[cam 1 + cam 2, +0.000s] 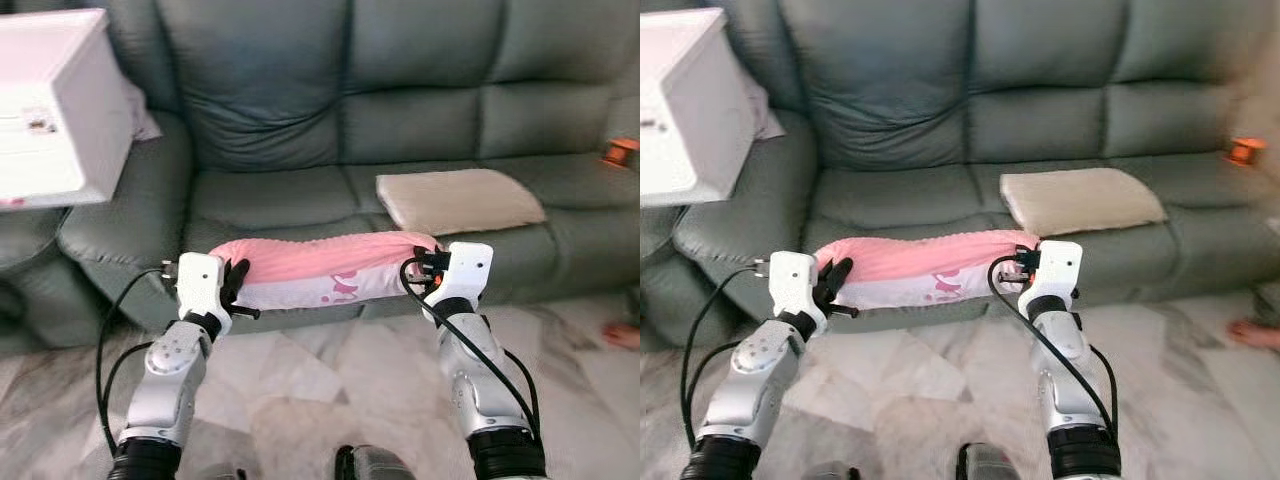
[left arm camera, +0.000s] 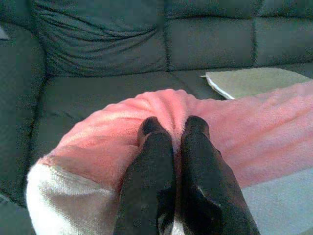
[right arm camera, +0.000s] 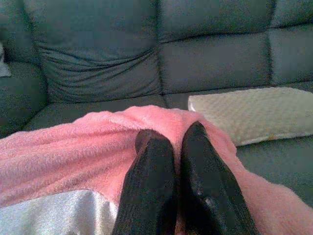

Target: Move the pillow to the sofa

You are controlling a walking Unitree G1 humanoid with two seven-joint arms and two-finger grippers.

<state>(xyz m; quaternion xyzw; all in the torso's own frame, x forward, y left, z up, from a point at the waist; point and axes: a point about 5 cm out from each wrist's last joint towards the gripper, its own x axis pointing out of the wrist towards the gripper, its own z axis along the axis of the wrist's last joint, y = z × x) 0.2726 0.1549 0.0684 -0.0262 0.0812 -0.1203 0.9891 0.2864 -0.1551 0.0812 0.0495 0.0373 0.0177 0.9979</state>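
Observation:
A long pink and white pillow hangs between my two arms, level with the front edge of the grey-green sofa. My left gripper is shut on the pillow's left end, its black fingers pinching a fold of pink fabric. At the right end my right gripper is shut on the pillow too, with its fingers pressed into the plush cover. The pillow sags slightly in the middle, above the sofa's seat edge.
A beige flat cushion lies on the sofa's middle-right seat. A white box-like object stands over the left armrest. An orange thing sits at the far right of the sofa. A person's foot rests on the marble floor.

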